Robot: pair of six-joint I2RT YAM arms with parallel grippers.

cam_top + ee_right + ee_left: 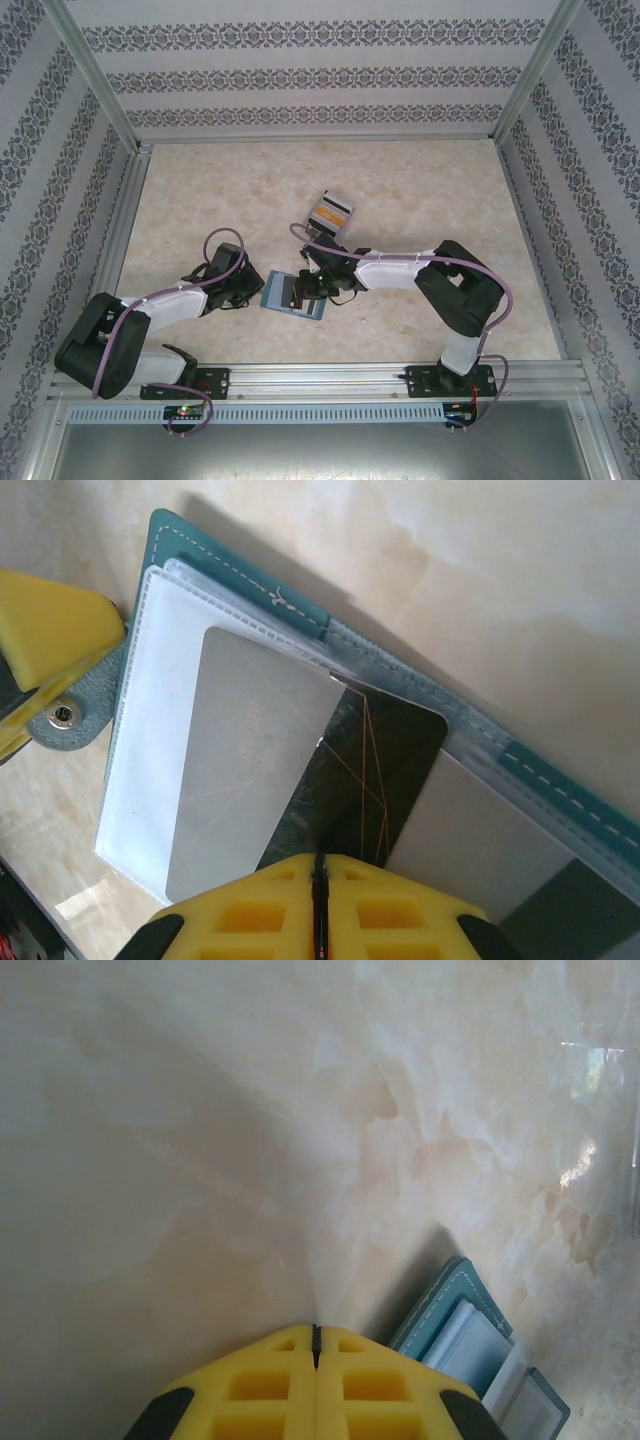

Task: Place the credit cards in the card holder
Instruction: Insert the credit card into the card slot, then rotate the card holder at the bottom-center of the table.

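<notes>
Right fingers [328,868] clamp a dark card [385,760] on the card holder [240,577], left fingers [326,1346] closed beside it

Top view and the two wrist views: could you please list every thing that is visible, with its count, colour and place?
card holder: one, teal-blue with pale pocket pages, lying open on the table between the two grippers.
credit card: one, dark with thin orange lines, partly slid under a clear pocket of the holder.
card box: one, clear with grey edges and upright cards inside, behind the holder.
table: one, beige marble.
walls: white with grey patterned bands, on three sides.
left gripper: yellow fingers, shut, apparently pinching the holder's snap tab.
right gripper: yellow fingers, shut on the near end of the credit card.
</notes>
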